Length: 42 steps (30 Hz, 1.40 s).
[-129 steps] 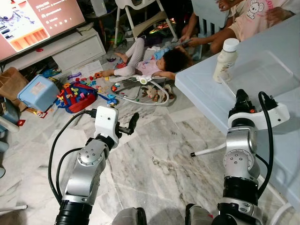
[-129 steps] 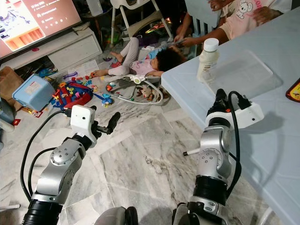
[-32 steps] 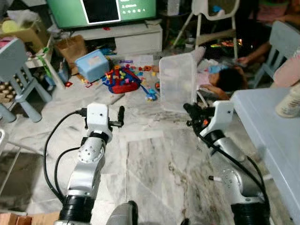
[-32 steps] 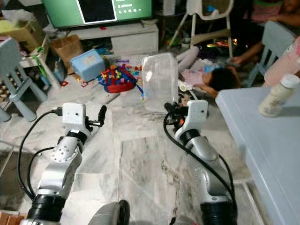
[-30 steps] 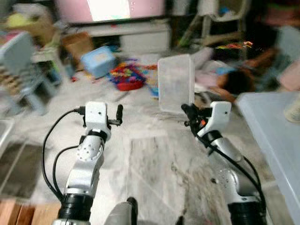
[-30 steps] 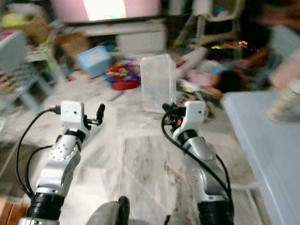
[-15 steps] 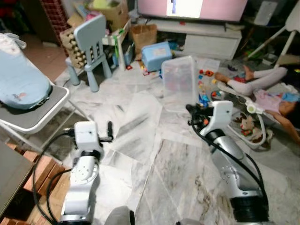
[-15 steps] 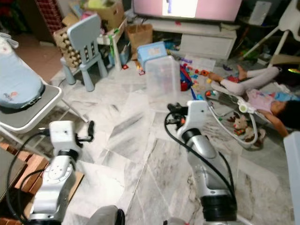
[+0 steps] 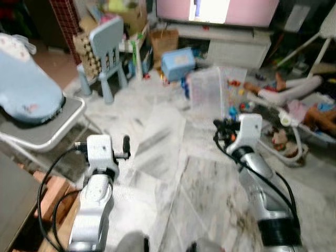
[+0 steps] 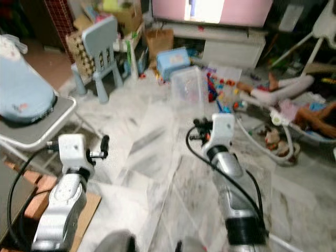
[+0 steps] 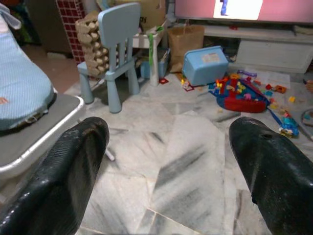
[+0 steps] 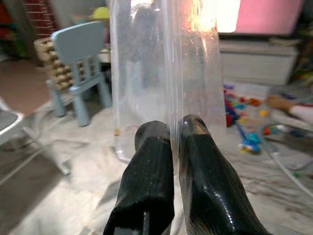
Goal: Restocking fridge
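My right gripper pinches the clear plastic tub's wall, tub standing tall above my fingers, centre frame | my left gripper wide open, empty.

Home living room: marble floor, TV on a low white cabinet, kid's blue chair, toys scattered over the floor, baby bouncer.

Marble floor, blue chair, toys
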Motion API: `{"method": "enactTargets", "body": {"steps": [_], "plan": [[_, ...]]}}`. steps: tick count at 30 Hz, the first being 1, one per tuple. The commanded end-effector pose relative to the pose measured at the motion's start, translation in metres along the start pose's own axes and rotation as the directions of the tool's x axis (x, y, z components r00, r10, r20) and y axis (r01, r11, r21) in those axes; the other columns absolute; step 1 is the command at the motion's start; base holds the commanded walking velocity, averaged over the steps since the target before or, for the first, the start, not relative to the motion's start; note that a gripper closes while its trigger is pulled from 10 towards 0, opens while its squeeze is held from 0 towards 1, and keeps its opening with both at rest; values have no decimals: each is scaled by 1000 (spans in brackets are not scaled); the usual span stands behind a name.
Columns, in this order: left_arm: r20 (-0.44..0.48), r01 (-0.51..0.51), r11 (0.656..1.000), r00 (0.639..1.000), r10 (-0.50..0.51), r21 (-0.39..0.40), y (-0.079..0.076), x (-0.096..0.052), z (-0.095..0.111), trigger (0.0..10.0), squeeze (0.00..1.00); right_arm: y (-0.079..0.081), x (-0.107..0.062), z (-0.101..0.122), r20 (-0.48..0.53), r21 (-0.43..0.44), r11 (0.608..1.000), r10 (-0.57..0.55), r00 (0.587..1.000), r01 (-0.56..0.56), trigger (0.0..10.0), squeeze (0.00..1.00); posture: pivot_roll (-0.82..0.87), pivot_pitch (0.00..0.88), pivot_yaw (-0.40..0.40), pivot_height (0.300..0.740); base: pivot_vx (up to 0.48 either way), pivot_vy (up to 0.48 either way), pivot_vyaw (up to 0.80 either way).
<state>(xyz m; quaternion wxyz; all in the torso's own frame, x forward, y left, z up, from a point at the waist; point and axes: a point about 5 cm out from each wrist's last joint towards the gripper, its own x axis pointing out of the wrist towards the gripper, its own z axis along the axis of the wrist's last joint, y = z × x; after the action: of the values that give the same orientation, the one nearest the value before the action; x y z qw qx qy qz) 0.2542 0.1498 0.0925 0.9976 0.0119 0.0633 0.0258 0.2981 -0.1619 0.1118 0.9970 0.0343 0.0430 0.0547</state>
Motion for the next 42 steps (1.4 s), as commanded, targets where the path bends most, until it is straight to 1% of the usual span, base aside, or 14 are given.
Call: {"method": "enactTargets", "body": {"steps": [1, 2, 3, 5, 6, 8, 9, 12, 15, 19, 23, 33, 36, 42], "plan": [[-12, -31, 999, 999, 31, 17, 10, -2, -2, 10000, 0, 10, 4, 2, 16, -3, 1000, 30, 999, -30, 10000, 0, 49, 52, -10, 740, 0, 480, 0], [-13, -37, 999, 999, 38, 17, 10, -2, -2, 10000, 0, 13, 5, 3, 38, 22, 998, 63, 997, -64, 10000, 0, 49, 52, -10, 740, 0, 480, 0], [-15, -39, 999, 999, 39, 18, 10, -1, -2, 10000, 0, 13, 5, 3, 45, 20, 998, 63, 997, -64, 10000, 0, 50, 52, -13, 740, 0, 480, 0], [-15, -43, 999, 999, 43, 20, 10, 0, -1, 10000, 0, 11, 6, 3, 47, -22, 999, 34, 998, -33, 10000, 0, 51, 51, -15, 740, 0, 480, 0], [-4, -35, 999, 999, 35, 23, 10, 1, 0, 10000, 0, 15, 6, 1, 24, 23, 996, 84, 996, -85, 10000, 0, 51, 51, -15, 740, 0, 480, 0], [-1, -30, 999, 1000, 30, 22, 9, 2, 1, 10000, 0, 15, 6, 2, 17, 16, 995, 98, 995, -98, 10000, 0, 53, 49, -17, 740, 0, 480, 0], [4, -26, 999, 1000, 26, 21, 8, 3, 2, 10000, 0, 15, 7, 4, 30, -2, 995, 99, 995, -99, 10000, 0, 53, 46, -18, 740, 0, 480, 0], [16, -27, 999, 1000, 26, 32, 6, 4, 4, 10000, 0, 14, 8, 8, 58, -4, 994, 113, 992, -113, 10000, 0, 52, 47, -20, 740, 0, 480, 0], [14, -28, 999, 1000, 27, 32, 5, 5, 4, 10000, 0, 14, 8, 9, 67, -30, 992, 127, 990, -125, 10000, 0, 51, 46, -20, 740, 0, 480, 671], [30, -22, 999, 999, 21, 29, 3, 6, 5, 10000, 0, 14, 7, 6, 58, -7, 992, 126, 990, -125, 10000, 0, 48, 51, -19, 740, 0, 377, 800], [56, -18, 997, 998, 15, 69, 1, 6, 8, 10000, 0, 14, 6, 5, 57, -10, 992, 126, 990, -126, 10000, 0, 46, 54, -18, 740, 0, 0, 800], [38, -12, 999, 999, 10, 48, 0, 6, 5, 10000, 0, 13, 5, 4, 56, -10, 992, 123, 991, -123, 10000, 0, 44, 59, -17, 740, 0, 0, 800], [43, -8, 1000, 999, 7, 25, -1, 6, 6, 10000, 0, 12, 5, 3, 55, -13, 993, 119, 991, -119, 10000, 0, 43, 60, -17, 740, 0, 0, 800], [41, 7, 999, 999, -9, 34, -3, 6, 6, 10000, 0, 12, 4, 2, 52, -14, 993, 115, 992, -114, 10000, 0, 43, 62, -16, 740, 0, 0, 800]]}}
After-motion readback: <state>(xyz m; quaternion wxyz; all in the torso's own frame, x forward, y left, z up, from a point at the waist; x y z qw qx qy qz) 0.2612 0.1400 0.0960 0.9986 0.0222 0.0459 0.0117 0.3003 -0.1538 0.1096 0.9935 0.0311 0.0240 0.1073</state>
